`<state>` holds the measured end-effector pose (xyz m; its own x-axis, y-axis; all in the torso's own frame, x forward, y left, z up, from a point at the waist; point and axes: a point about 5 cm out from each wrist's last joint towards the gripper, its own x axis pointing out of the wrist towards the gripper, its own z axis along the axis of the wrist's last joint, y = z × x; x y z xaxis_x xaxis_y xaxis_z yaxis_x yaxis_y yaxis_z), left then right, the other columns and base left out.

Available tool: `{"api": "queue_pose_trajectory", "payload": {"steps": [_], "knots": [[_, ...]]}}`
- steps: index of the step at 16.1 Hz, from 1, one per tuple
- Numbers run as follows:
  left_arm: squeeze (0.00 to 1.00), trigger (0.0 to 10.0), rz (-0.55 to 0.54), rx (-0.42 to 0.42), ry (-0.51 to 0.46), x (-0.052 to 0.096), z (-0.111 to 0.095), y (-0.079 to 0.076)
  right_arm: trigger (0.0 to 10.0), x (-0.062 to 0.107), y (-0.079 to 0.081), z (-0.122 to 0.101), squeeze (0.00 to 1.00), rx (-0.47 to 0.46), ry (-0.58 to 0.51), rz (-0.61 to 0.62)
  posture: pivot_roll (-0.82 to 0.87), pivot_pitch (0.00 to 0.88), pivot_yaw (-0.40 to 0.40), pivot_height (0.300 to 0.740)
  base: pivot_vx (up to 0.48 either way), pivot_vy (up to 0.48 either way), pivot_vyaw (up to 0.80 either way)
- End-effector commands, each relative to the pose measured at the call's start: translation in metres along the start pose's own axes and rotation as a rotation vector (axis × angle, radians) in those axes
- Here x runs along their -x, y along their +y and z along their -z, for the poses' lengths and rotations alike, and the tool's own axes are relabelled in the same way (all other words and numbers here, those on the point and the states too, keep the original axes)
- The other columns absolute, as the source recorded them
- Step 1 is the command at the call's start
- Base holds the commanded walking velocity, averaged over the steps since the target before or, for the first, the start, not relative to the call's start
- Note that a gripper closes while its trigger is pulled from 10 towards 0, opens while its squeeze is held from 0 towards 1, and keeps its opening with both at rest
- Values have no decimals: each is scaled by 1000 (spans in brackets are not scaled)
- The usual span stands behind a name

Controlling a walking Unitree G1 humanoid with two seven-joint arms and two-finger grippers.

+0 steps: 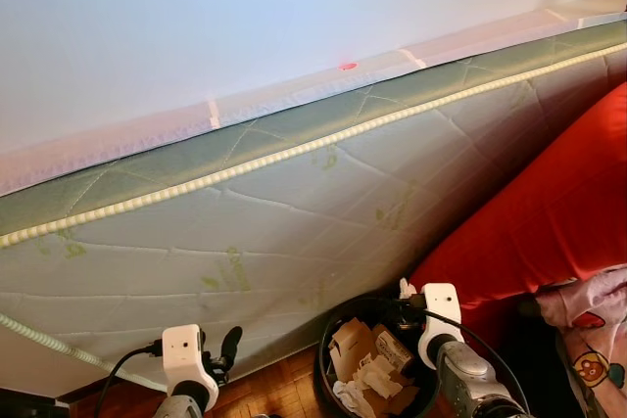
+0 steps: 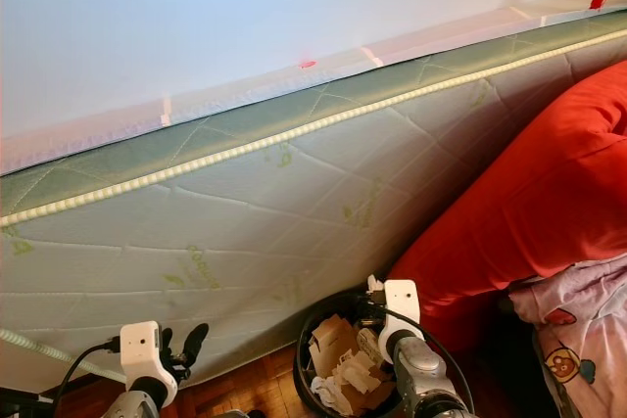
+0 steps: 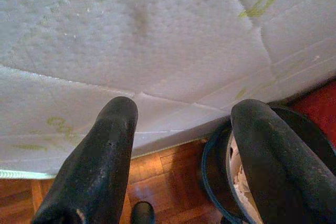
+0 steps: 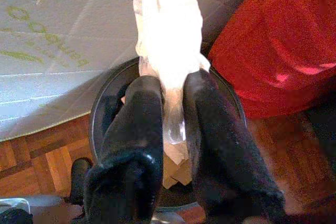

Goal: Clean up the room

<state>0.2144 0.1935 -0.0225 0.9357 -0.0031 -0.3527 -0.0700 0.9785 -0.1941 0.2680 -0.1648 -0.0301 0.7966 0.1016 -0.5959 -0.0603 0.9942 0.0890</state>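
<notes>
Right gripper (image 4: pixel 172 129): above the bin, its fingers pinching a crumpled white plastic wrapper (image 4: pixel 168 40) near its lower end, the rest sticking out beyond the fingertips.

Left gripper (image 3: pixel 184 145): fingers spread wide, holding nothing, raised over the wooden floor (image 1: pixel 279 389) just beside the bin and facing the mattress.

Bin (image 1: pixel 338 325): black and round, standing on the floor against the foot of the leaning mattress, already holding cardboard scraps (image 1: pixel 355 345) and crumpled paper.

Wrapper, handling: it looks very light, thin and limp (the sort of film that clings to rubber pads), so my guess is it may hang on one finger after release instead of dropping. It needs only a gentle pinch; the bunched middle gives the surest hold, as loose edges would slip through.

Step in hand: probably dropping the wrapper into the bin, since it sits over the opening.

Mattress (image 1: pixel 294 222): quilted white with green trim, tilted on its long edge against the wall.

Red cushion (image 1: pixel 549 212): leaning beside the bin on the robot's right, with patterned pink fabric (image 1: pixel 588 330) below it.
</notes>
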Motion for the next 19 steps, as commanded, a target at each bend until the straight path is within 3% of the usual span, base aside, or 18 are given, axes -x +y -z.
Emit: {"api": "queue_pose_trajectory", "payload": {"steps": [1, 10, 12, 13, 14, 15, 19], "knots": [[0, 10000, -9, -3, 18, 4, 4, 2, 10000, 1, 1, 6, 996, -11, 25, -3, 220, 161, -18, 740, 0, 0, 0], [0, 10000, -15, -2, 22, 2, 2, 2, 10000, 2, 7, 14, 1000, -5, 74, -64, 219, 158, -23, 740, 0, 0, 0], [0, 10000, -13, -2, 30, 1, 3, 2, 10000, 3, 6, 16, 957, -9, 78, -52, 218, 156, -22, 740, 0, 0, 0], [0, 10000, -8, -8, 46, 0, 5, 2, 10000, 3, 4, 16, 0, -13, 72, -31, 211, 145, -20, 740, 0, 0, 0], [0, 10000, -9, -10, 52, 0, 6, 3, 10000, 3, 2, 17, 0, -26, 66, -13, 211, 145, -20, 740, 0, 0, 0], [0, 10000, -23, -18, 82, -1, 10, 9, 10000, 7, -10, 20, 0, -98, 45, 68, 202, 135, -13, 740, 0, 0, 0], [0, 10000, -37, -38, 150, -1, 18, 17, 10000, 22, -35, 46, 0, -150, 84, 155, 175, 98, -2, 740, 0, 0, 0]]}}
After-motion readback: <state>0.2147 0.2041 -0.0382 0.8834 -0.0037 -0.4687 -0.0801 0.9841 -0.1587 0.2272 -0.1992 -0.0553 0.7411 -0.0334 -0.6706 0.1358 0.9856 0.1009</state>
